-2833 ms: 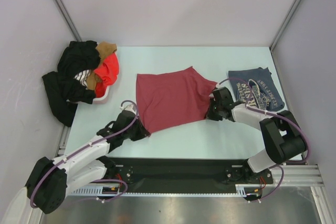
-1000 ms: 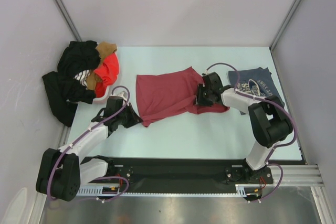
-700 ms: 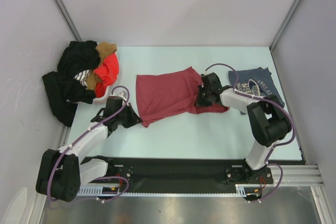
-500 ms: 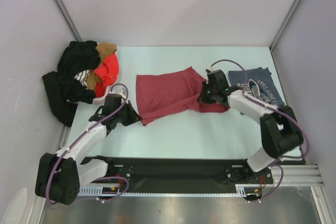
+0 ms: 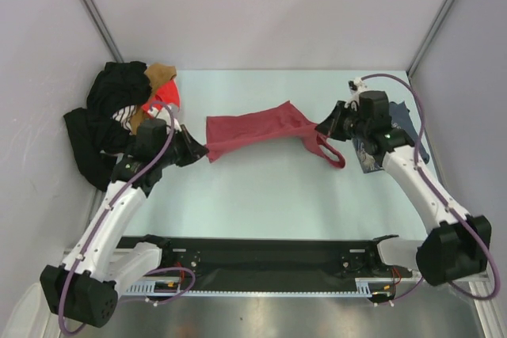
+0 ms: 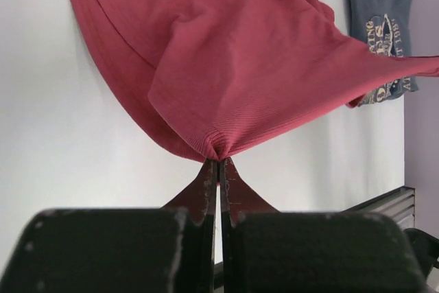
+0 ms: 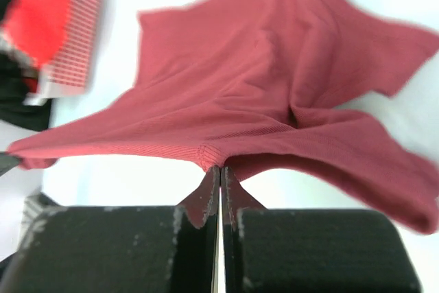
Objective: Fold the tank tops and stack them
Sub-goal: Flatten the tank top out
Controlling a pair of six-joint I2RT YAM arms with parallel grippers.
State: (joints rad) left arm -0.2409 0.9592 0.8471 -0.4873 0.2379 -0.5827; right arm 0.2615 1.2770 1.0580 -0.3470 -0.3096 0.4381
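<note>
Both arms have the maroon top (image 5: 257,126) strung between them over mid-tabletop (image 5: 269,195), spanning roughly 9 to 3 o'clock in the overhead view. Left gripper (image 6: 218,164) is pressed together on a small nub of hem, and right gripper (image 7: 219,169) is pinching a thin bit of edge the same way. The cloth sags in the middle and I can't tell whether it clears the surface. A strap loop (image 5: 333,156) hangs free below the right end. The blue-grey top (image 6: 381,32) sits folded at 3 o'clock, right under the right arm. Risks as I read them: both pinches are shallow, so more tension could pull either corner out and dump the cloth. The loose strap could tuck under and spoil the fold. The right arm passes close over the blue-grey top and could drag it out of shape. The clothes pile (image 5: 119,116) at 10 o'clock is near the left arm's wrist and could snag.
</note>
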